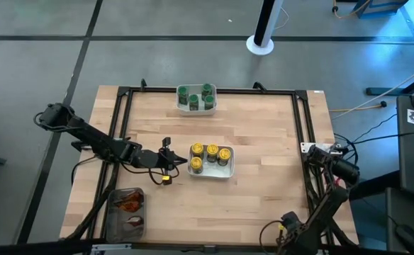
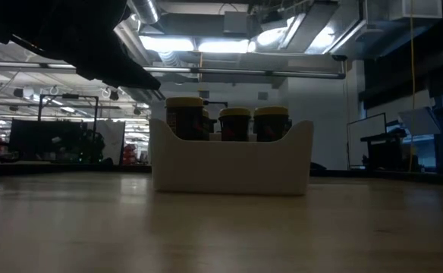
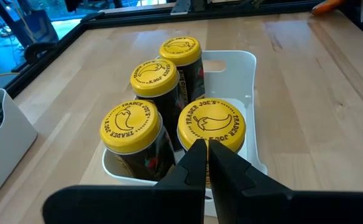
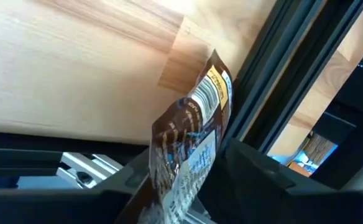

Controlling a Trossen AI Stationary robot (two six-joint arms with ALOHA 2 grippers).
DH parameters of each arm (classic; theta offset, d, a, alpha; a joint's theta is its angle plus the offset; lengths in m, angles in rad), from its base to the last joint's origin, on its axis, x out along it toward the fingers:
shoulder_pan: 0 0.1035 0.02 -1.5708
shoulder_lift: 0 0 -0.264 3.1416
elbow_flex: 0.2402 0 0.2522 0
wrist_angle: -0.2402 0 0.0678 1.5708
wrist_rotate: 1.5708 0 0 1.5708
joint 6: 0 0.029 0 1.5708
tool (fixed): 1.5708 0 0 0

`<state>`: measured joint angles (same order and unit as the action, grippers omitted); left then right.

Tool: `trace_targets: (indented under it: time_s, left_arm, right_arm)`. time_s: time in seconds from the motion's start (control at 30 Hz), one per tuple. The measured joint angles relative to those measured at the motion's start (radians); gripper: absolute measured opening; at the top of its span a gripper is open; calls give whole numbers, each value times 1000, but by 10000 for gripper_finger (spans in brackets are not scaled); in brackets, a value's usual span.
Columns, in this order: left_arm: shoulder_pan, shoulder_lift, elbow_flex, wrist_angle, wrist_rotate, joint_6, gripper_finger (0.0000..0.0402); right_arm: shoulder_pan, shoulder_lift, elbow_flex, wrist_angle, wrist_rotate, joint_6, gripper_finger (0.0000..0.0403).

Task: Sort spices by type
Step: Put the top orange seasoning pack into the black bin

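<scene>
Left pincer (image 3: 207, 163) is clenched empty, fingertips pinched together just short of the yellow-capped jars (image 3: 169, 99) in the white bowl (image 1: 225, 172) ahead. Right pincer (image 4: 188, 180) is closing on a crinkly brown packet (image 4: 191, 137) – light, floppy, best pinched at an edge. Jars look rigid, probably slick – I'd grab them under the cap.

White rectangular bowl (image 2: 229, 163) on wooden table (image 2: 221, 227), holding yellow-capped jars (image 2: 235, 123) above its rim, with a dark arm (image 2: 70, 38) overhead beside it.
</scene>
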<state>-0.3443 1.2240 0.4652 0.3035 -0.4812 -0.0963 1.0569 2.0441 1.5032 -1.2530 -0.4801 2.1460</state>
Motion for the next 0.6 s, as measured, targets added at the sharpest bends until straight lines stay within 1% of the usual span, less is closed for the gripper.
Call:
trace_targets:
  time_s: [0.07, 0.13, 0.33, 0.37, 0.53, 0.6]
  left_arm:
    - [0, 0, 0, 0, 0, 0, 4]
    - [0, 0, 0, 0, 0, 0, 4]
    - [0, 0, 0, 0, 0, 0, 4]
    - [0, 0, 0, 0, 0, 0, 4]
    - [0, 0, 0, 0, 0, 0, 4]
    - [0, 0, 0, 2, 0, 0, 4]
  right_arm:
    - [5, 0, 0, 0, 3, 0, 152]
    - [6, 0, 0, -2, 10, -4, 127]
    - [37, 0, 0, 0, 33, -66, 28]
    - [41, -1, 0, 0, 35, -82, 18]
    - [50, -6, 0, -1, 51, -118, 21]
    - [49, -15, 2, -7, 97, -155, 16]
